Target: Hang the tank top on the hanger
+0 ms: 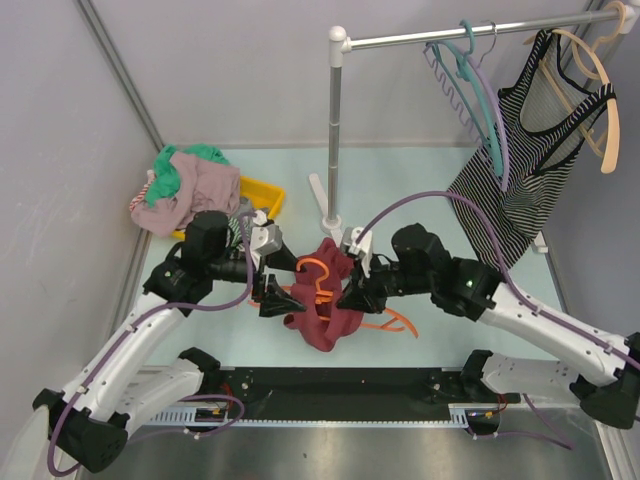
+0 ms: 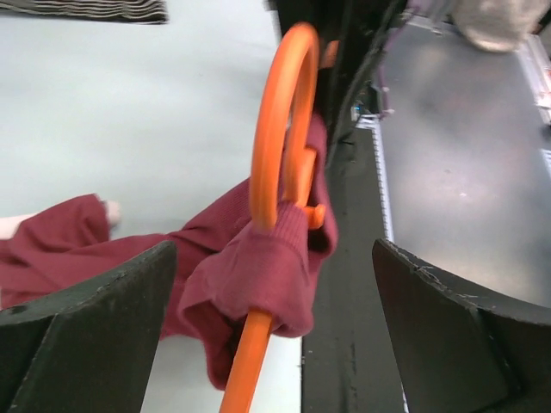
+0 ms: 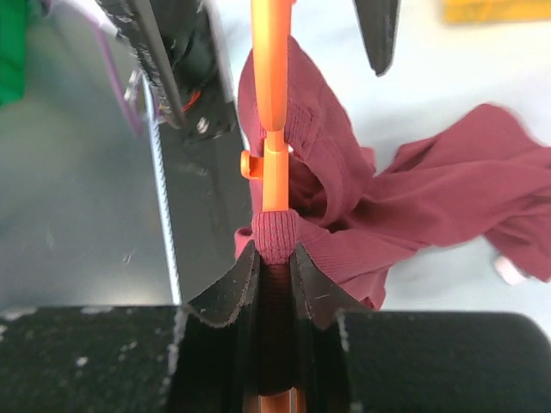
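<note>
Found right claw [image 3: 275, 284] clenched on a ribbed strap of the maroon tank top [image 3: 430, 198] where wrapped over an arm of the orange hanger [image 3: 271, 77], with fabric and plastic pinched together between the fingers. Found left claw [image 2: 271, 258] released, with fingers [image 2: 86, 335] spread wide to either side of the hanger's hook and the bunched strap, gripping nothing. Located hanger between the two claws, near the front centre of the pale desk [image 1: 420, 190]; could not tell whether its lower end rested on the desk. Noted bulk of the tank top crumpled under the hanger, with one part trailing across the desk. Recorded at rear right a striped tank top [image 1: 520, 170] on a wooden hanger [image 1: 600, 90] on the rail [image 1: 470, 35], beside a teal hanger [image 1: 485, 100]; at rear left, heaped garments [image 1: 185, 185] by a yellow tray [image 1: 265, 195].
</note>
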Controlling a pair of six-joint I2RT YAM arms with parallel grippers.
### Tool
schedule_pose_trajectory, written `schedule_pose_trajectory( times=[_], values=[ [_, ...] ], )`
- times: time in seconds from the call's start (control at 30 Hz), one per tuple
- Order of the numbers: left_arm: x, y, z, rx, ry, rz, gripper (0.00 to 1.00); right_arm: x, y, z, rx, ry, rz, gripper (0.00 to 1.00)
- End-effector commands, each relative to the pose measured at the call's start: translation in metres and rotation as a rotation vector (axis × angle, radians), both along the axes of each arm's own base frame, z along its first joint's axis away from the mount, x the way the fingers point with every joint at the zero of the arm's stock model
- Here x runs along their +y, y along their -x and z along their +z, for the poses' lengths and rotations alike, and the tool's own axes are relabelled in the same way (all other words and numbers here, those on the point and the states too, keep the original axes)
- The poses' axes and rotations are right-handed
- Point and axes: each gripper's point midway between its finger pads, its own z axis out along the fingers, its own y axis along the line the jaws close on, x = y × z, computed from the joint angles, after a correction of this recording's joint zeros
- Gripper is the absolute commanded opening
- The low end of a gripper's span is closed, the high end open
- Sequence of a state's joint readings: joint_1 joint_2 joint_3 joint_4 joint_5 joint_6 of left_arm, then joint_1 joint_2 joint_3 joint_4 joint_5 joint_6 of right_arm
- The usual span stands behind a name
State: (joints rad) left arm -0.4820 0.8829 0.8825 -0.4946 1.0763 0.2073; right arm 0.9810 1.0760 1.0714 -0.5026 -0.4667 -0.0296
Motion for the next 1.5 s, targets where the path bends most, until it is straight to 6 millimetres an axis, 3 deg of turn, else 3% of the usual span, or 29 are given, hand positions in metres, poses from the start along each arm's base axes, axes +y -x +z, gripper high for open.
schedule_pose_trajectory(
  times=[0.0, 0.23, 0.37, 0.53, 0.7, 0.93, 0.97, 1.13, 1.17, 1.23, 1.27, 1.47],
  values=[
    [0.002, -0.023, 0.018, -0.110, 0.011, 0.120, 0.99, -0.001, -0.019, 0.047, -0.095, -0.215, -0.159, 0.00],
    [0.031, -0.080, 0.025, -0.225, -0.029, 0.508, 1.00, -0.027, -0.032, 0.034, -0.090, -0.170, -0.324, 0.00],
    [0.061, -0.103, 0.032, -0.272, -0.020, 0.726, 0.99, -0.056, -0.051, 0.033, -0.115, -0.136, -0.516, 0.00],
    [0.084, -0.116, 0.038, -0.294, -0.001, 0.860, 0.99, -0.097, -0.067, 0.071, -0.199, -0.196, -0.713, 0.00],
    [0.101, -0.130, 0.029, -0.268, -0.053, 0.975, 0.99, -0.132, -0.082, 0.085, -0.266, -0.116, -0.879, 0.00],
    [0.103, -0.131, 0.030, -0.269, -0.046, 0.987, 0.99, -0.172, -0.094, 0.125, -0.353, -0.075, -1.049, 0.00],
    [0.103, -0.131, 0.029, -0.267, -0.050, 0.986, 0.99, -0.179, -0.096, 0.140, -0.370, -0.094, -1.083, 0.00],
    [0.103, -0.131, 0.029, -0.267, -0.050, 0.984, 1.00, -0.190, -0.111, 0.174, -0.437, -0.081, -1.139, 0.00],
    [0.103, -0.131, 0.029, -0.264, -0.050, 0.982, 1.00, -0.188, -0.117, 0.187, -0.438, -0.096, -1.137, 0.00],
    [0.102, -0.131, 0.028, -0.262, -0.051, 0.975, 0.99, -0.175, -0.129, 0.189, -0.427, -0.084, -1.098, 0.00],
    [0.101, -0.131, 0.029, -0.263, -0.050, 0.974, 0.99, -0.182, -0.135, 0.203, -0.435, -0.106, -1.120, 0.00],
    [0.102, -0.129, 0.030, -0.262, -0.045, 0.973, 0.99, -0.167, -0.173, 0.216, -0.433, -0.081, -1.095, 0.00]
  ],
)
